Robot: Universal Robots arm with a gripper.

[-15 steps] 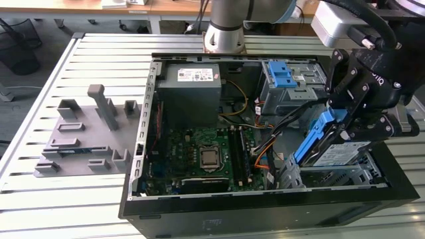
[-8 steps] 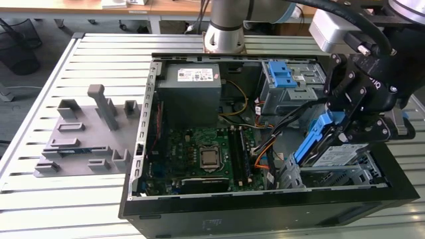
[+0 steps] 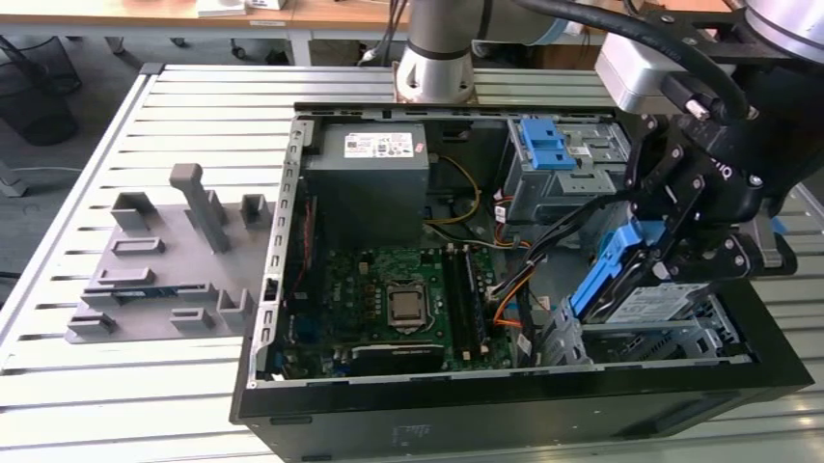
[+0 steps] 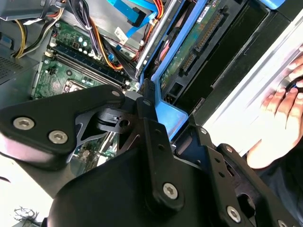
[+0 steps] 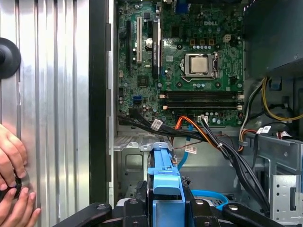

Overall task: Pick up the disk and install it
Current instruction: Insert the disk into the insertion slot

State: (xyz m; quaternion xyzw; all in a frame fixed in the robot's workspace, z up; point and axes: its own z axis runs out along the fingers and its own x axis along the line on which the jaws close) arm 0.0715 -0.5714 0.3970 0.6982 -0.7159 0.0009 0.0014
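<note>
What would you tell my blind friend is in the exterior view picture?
A black robot gripper holds the disk, tilted in its blue bracket, over a metal bay inside an open computer case. A grey holder sits on the table beside it.

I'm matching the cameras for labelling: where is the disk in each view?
Exterior view: disk, tilted, held by the gripper at the exterior view's right.
Second wrist view: its green circuit side, just beyond the gripper.
First wrist view: its blue bracket, edge-on in the gripper.
Shared landmark: motherboard.
</note>
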